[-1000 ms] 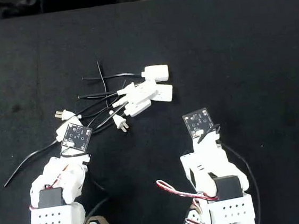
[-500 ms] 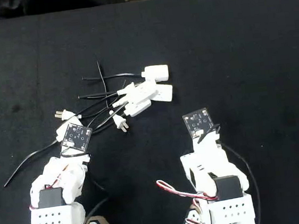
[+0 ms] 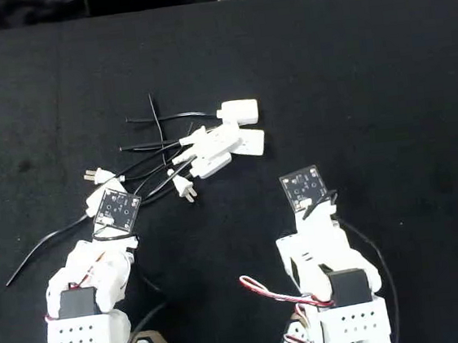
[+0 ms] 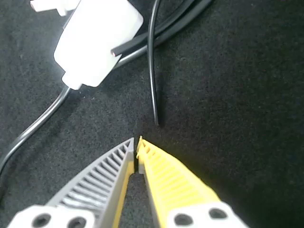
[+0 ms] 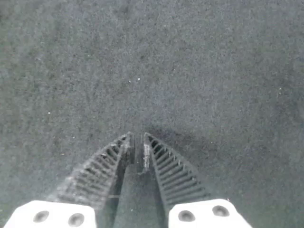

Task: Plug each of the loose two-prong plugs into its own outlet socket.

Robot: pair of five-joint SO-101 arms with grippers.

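Currently left hand [image 4: 137,145] together, empty, beside socket [image 4: 95,42] left of the others; right hand [image 5: 137,142] together, empty, over bare counter [image 3: 383,81] right of sockets. Wide open room there; counter's far edge well beyond sockets.

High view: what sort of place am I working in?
Probably a robotics lab bench: a black cloth table, left arm and right arm mounted at its near edge, loose plugs and sockets laid out.

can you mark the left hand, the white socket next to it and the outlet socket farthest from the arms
left hand [image 4: 137,142]: left wrist view, where its fingertips meet
white socket [image 4: 95,38]: left wrist view, middle of its body
farthest outlet socket [image 3: 239,111]: high view, centre of its white casing
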